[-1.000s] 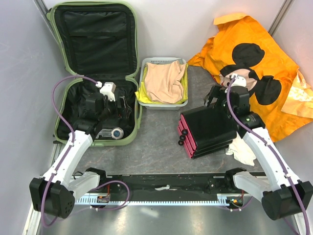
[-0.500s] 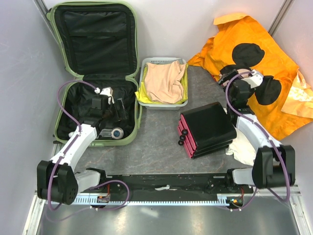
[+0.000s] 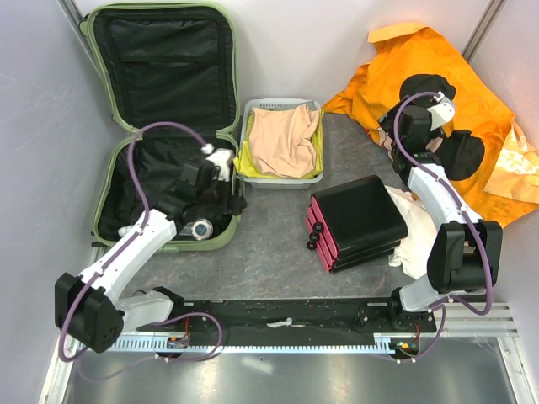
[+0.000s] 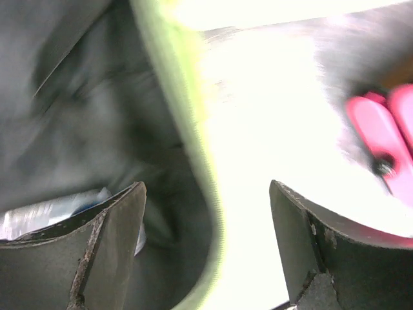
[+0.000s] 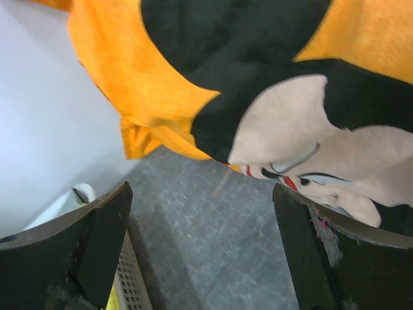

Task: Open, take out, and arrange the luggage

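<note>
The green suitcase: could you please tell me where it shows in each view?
Top external: suitcase at the left, open, lid toward the back wall.
Left wrist: its green rim runs down the middle, black lining left.
Right wrist: not in it.
Shared landmark: the pink-drawered black box, top and left wrist.

In the left wrist view we are getting only a blurred luggage [image 4: 200, 148] rim, glare is washing out the table [image 4: 258, 116], and the pink drawers [image 4: 387, 126] are running off the right edge. From above, the left arm [image 3: 139, 244] is covering some luggage contents, and the black box [image 3: 358, 215] is hiding part of a white cloth [image 3: 417, 244].
</note>
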`<state>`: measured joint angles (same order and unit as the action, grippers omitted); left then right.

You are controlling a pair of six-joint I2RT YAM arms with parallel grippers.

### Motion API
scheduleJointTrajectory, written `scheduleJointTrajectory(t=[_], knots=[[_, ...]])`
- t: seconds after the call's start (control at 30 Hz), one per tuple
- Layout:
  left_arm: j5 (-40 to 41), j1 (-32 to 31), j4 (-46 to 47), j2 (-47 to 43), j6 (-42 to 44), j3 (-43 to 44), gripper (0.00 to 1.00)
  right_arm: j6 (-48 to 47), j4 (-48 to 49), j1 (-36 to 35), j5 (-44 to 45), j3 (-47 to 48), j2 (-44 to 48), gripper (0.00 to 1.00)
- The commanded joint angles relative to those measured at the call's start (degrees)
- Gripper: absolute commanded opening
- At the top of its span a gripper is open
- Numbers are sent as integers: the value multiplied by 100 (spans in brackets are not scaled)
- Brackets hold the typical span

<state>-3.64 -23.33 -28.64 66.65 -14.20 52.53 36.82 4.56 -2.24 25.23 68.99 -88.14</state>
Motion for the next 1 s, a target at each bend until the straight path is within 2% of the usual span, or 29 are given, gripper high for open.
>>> scheduleJointTrajectory(t=[0.0,0.23,0.33,0.37,0.5,0.57,0.63,0.73,0.83,0.97], knots=[[-269,-916,43,356,1269,634,83,107,-640,48,-89,194,182,98],[-85,-1937,859,612,849,565,80,-297,-799,57,-309,-52,718,93],[546,-2201,1597,621,340,486,80,-683,-300,57,217,-543,1341,93],[696,-2245,1877,647,260,390,80,-807,207,66,271,-910,1517,93],[768,-2885,3458,927,382,-67,80,-1422,933,57,-332,-1450,2194,94],[568,-3124,3663,1007,426,-225,80,-1441,506,57,-545,-1328,2283,95],[400,-3370,3787,1139,584,-252,80,-1441,292,66,-1193,-1301,2450,95],[109,-3441,3795,1192,559,-156,80,-1301,133,57,-1931,-1441,2687,95],[4,-3450,4216,947,401,-410,80,-1098,19,57,-2372,-1503,2898,95],[-496,-3450,4157,998,330,-438,81,-975,-122,57,-2654,-1371,3083,95]])
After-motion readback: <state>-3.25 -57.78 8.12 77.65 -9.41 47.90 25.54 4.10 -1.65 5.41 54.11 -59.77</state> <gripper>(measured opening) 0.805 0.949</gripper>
